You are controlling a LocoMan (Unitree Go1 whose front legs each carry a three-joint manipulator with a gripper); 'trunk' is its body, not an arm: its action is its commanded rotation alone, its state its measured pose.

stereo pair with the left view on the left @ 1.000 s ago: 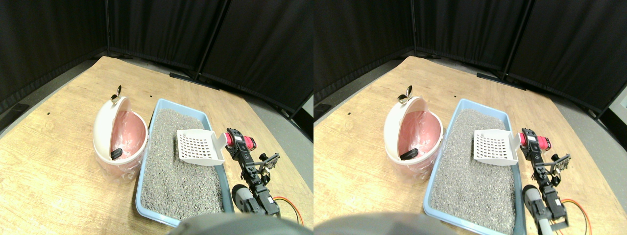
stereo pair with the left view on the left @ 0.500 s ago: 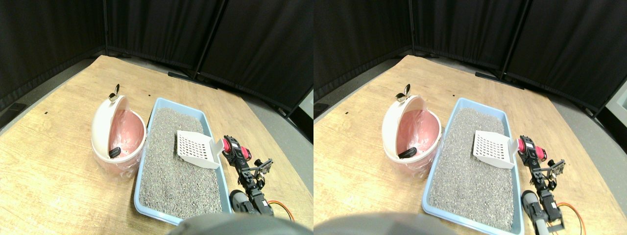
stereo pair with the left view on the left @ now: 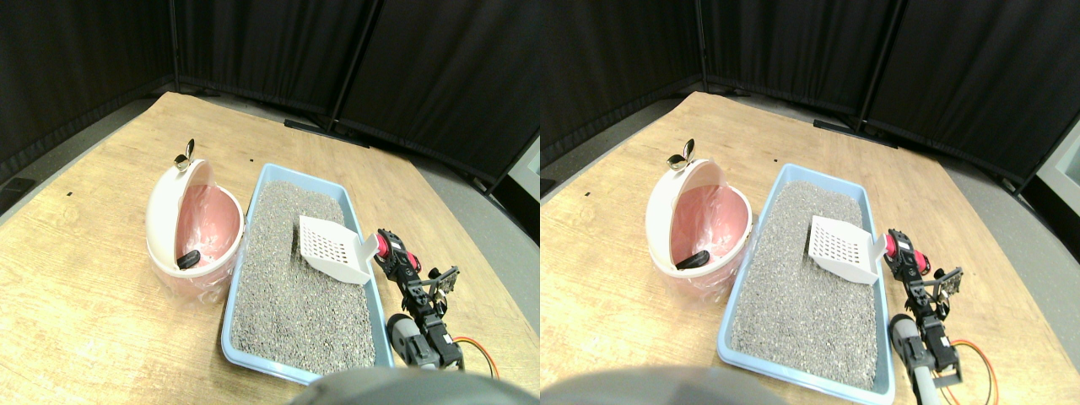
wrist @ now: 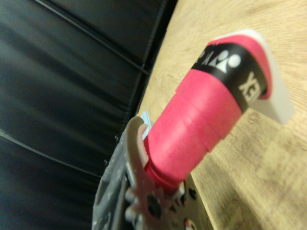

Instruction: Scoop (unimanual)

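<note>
The white slotted scoop (stereo pair with the left view on the left: 332, 247) sits out ahead of my tool (stereo pair with the left view on the left: 395, 256) and to its left, its blade over the grey litter (stereo pair with the left view on the left: 295, 278) in the blue tray (stereo pair with the left view on the left: 384, 331), tipped so the far edge dips toward the grains; whether it touches them I cannot tell. Its pink-wrapped handle (wrist: 201, 120) runs back from the blade straight into my tool, and the long axis of the scoop is roughly at a right angle to the arm, pointing across the tray toward its far left side. In the wrist view the handle fills the space beside the dark jaw frame, which looks pressed against it, so I judge my tool is pinching the handle. The litter lies below and forward of the blade, so the coming move, as I judge it, is a push along that axis. Further left, beyond the tray's wall, stands the white bin (stereo pair with the left view on the left: 181, 224) with its pink liner, a dark lump (stereo pair with the left view on the left: 188, 258) inside, all on the wooden worktop (stereo pair with the left view on the left: 76, 278).
</note>
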